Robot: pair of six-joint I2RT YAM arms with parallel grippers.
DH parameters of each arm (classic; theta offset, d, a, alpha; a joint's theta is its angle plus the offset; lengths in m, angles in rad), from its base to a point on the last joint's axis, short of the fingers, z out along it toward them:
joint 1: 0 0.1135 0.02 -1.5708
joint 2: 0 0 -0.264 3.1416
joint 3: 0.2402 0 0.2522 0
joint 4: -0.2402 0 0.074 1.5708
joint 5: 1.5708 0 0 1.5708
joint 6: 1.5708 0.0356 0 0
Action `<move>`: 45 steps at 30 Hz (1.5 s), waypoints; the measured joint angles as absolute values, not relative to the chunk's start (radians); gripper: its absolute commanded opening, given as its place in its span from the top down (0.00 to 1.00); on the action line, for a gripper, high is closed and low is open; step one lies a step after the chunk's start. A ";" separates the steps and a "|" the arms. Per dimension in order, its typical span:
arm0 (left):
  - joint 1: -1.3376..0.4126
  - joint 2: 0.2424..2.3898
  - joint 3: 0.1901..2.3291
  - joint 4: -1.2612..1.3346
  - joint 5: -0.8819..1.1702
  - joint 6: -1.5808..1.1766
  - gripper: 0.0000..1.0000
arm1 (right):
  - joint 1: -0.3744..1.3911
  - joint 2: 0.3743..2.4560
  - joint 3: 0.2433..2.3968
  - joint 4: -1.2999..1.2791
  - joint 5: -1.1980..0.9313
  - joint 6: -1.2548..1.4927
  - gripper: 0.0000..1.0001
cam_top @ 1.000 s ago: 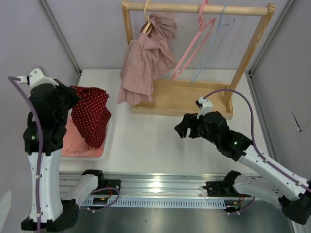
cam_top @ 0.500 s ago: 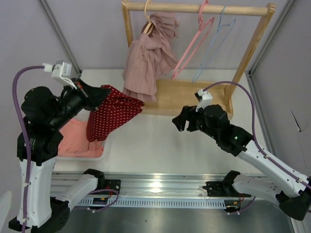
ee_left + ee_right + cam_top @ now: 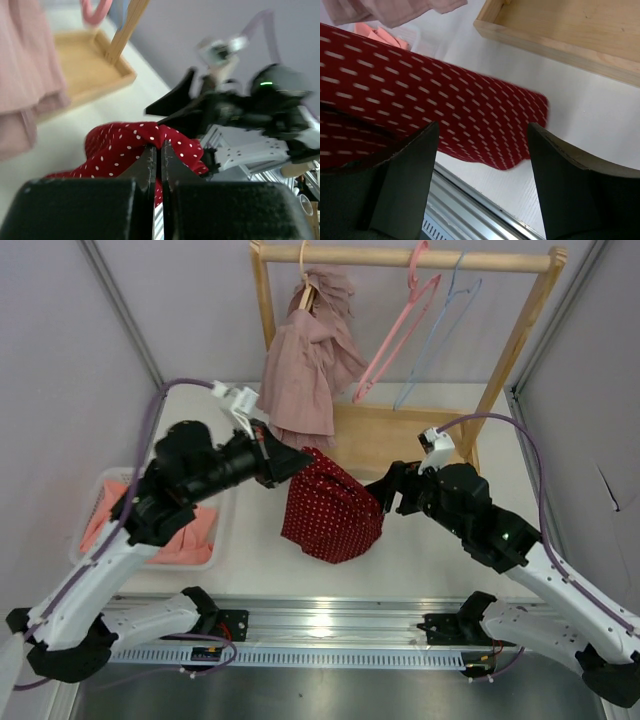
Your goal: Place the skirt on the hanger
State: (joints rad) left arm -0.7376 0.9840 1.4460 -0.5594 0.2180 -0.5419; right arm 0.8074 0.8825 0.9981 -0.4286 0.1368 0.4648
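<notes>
Hanging limp from the left gripper [image 3: 288, 458], jaws clenched on a fold near its top, the red dotted skirt [image 3: 333, 512] is mid-table; it's light, soft & floppy, so the waistband is prob. the best hold. Just beside it, the right gripper [image 3: 388, 490] is spread wide & empty. Vs half a sec ago, skirt has swung from near the bin [image 3: 160, 563] to centre.

Top view high over red white-dotted fabric skirt [image 3: 333, 508], facing down, both wrist views close on it, shared by all.
</notes>
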 measured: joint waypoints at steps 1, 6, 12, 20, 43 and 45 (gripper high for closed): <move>-0.748 0.989 1.394 -0.535 0.198 -0.559 1.00 | 0.807 0.865 0.989 -0.430 0.136 0.470 0.24; -0.749 1.082 1.098 -0.447 0.102 -0.649 1.00 | 0.807 0.806 0.915 -0.436 0.134 0.503 0.24; -0.706 1.283 0.917 -0.373 0.079 -0.700 1.00 | 0.807 0.833 0.812 -0.437 0.134 0.548 0.25; -0.684 1.374 0.895 -0.316 0.052 -0.680 0.61 | 0.805 0.920 0.686 -0.419 0.149 0.594 0.30; -0.938 1.246 0.908 -0.376 -0.196 -0.673 0.51 | 0.693 1.384 0.749 -0.098 -0.025 0.466 0.52; -0.963 1.285 0.905 -0.369 -0.216 -0.698 0.51 | 0.691 1.409 0.768 -0.089 -0.038 0.460 0.54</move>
State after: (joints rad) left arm -0.9630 1.2850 0.9054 -0.3691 -0.2157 -0.6979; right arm 0.6907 1.4094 0.7681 -0.0887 -0.0376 0.4599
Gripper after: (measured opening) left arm 0.493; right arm 0.475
